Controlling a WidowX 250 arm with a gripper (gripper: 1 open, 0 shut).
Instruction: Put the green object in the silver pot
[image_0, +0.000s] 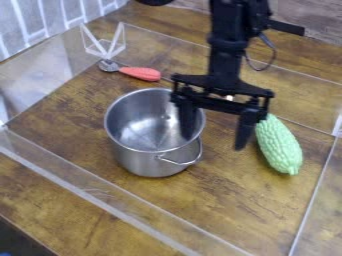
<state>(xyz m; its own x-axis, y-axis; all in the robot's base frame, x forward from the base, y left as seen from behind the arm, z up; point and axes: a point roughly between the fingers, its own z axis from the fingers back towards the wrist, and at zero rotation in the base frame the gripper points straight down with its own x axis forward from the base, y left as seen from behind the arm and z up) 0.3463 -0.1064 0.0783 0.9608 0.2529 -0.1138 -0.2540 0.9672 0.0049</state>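
The green object (278, 144) lies flat on the wooden table at the right, a bumpy light-green oval pointing toward the camera. The silver pot (150, 131) stands upright left of it, empty, its wire handle (179, 157) toward the front right. My gripper (214, 117) hangs pointing down between the two, open, with nothing between its dark fingers (246, 124). One finger is over the pot's right rim and the other is just left of the green object. I cannot tell whether that finger touches it.
A red-handled tool with a metal whisk-like end (123, 62) lies at the back left. Clear plastic walls (80, 190) fence the table along the front and left. A white strip (235, 77) marks the tabletop behind the gripper.
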